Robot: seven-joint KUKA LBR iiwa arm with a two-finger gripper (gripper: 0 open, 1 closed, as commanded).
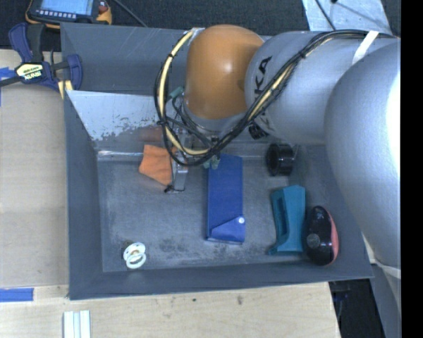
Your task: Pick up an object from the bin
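My gripper (176, 180) hangs below the arm's wrist at the back middle of the bin, its tip low near the floor. An orange, flat, crumpled piece (155, 164) lies right beside it on the left, touching or nearly touching it. Just to the gripper's right a blue oblong box (225, 199) lies lengthwise, with a small white spot near its front end. Whether anything is held is hidden by the wrist.
A teal plastic piece (289, 218) and a black-and-red rounded thing (320, 236) lie at the front right. A black cylinder (280, 158) sits at the back right, and a small white ring (135, 255) at the front left. The arm covers the bin's back right.
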